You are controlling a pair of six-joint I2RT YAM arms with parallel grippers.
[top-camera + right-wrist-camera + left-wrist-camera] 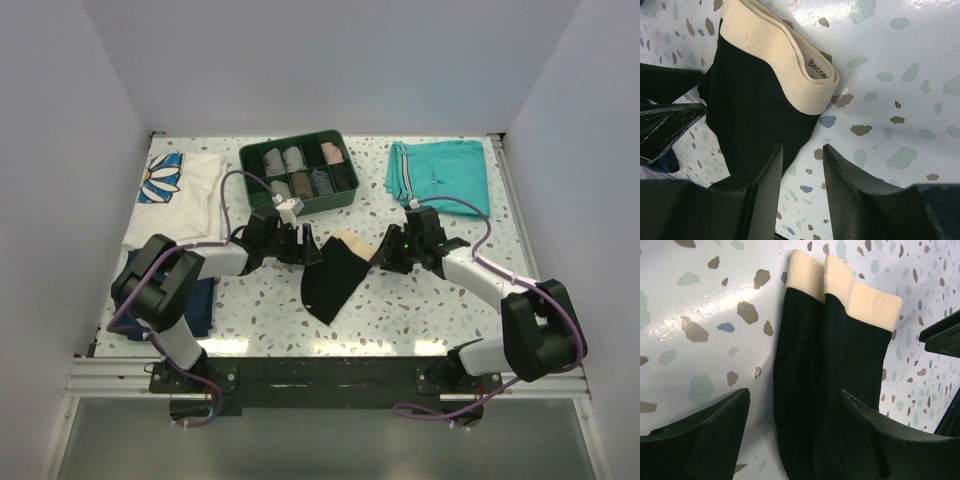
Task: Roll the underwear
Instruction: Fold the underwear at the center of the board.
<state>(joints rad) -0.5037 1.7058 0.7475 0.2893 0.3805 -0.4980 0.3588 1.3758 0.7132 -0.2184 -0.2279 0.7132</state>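
The underwear (333,280) lies in a broad, rough wedge mid-table, black with a beige waistband at its far end. My left gripper (303,247) is at its left edge and my right gripper (386,253) at its right edge, both near the waistband. In the left wrist view the jaws stand wide open (795,405) with the black fabric (830,365) lying flat between them. In the right wrist view the jaws are open (802,155) over bare table, and the underwear's edge (750,110) is just ahead of the left finger (765,190). Neither gripper holds anything.
A green divided tray (252,160) with several small rolls stands behind. Teal shorts (440,175) lie at the back right. A white daisy-print shirt (185,195) lies at the back left. A navy folded garment (203,300) lies near the left arm.
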